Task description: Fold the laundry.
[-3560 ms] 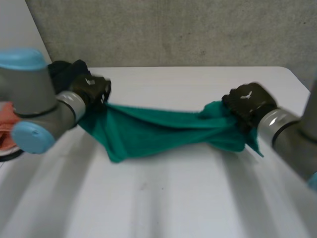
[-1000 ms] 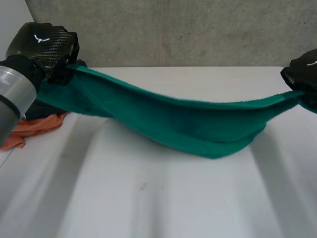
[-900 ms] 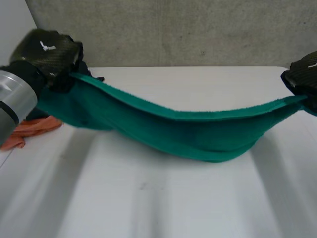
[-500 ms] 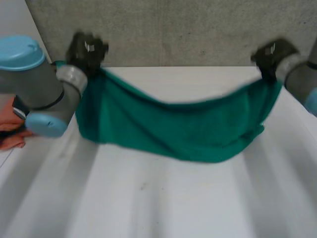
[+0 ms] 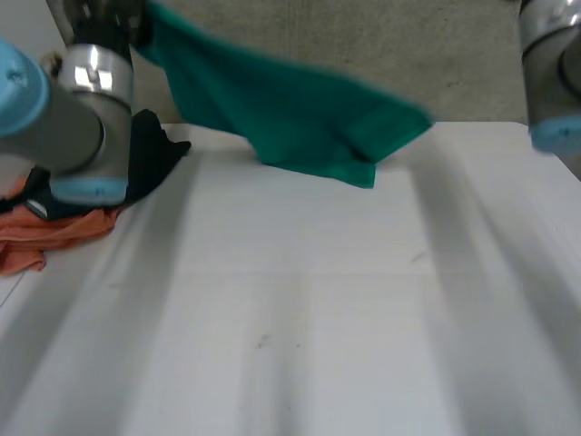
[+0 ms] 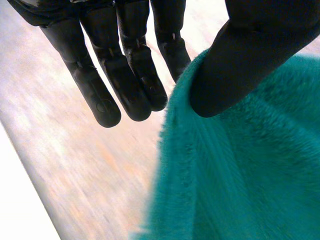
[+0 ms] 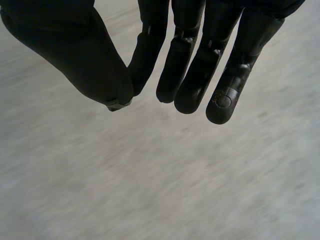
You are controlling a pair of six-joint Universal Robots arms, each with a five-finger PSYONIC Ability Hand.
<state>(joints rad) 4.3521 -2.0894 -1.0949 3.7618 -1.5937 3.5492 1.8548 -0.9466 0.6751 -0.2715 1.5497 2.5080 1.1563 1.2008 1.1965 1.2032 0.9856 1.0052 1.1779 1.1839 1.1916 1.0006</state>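
Left hand (image 6: 125,60): fingers nearly straight, thumb (image 6: 240,65) pressed onto the towel (image 5: 290,118) edge, pinching it against the nearest finger. That is the one grip I can see on the cloth.

Right hand (image 7: 195,55): fingers straight, thumb closed against the nearest one, nothing between. Empty.

Towel position, head view: off the table (image 5: 300,300), in the air above its far edge. It is held high at the left arm (image 5: 68,118) and trails from there toward the right, with the free end lowest, about over the table's far middle (I judge it mid-swing, not hanging at rest).

Long axis: from the left hand to the free end, running across me left to right and sloping down.

Key relation: the free end lies between the arms, away from the left hand and toward the right arm (image 5: 549,64), though well apart from it. The right hand is the nearer of the two to that end.

Judgement: the next move is either the right hand taking the free corner or the left lowering the towel flat onto the table.

A black cloth (image 5: 154,154) and an orange cloth (image 5: 45,232) lie beside the left arm, so I would set the towel down clear of them.
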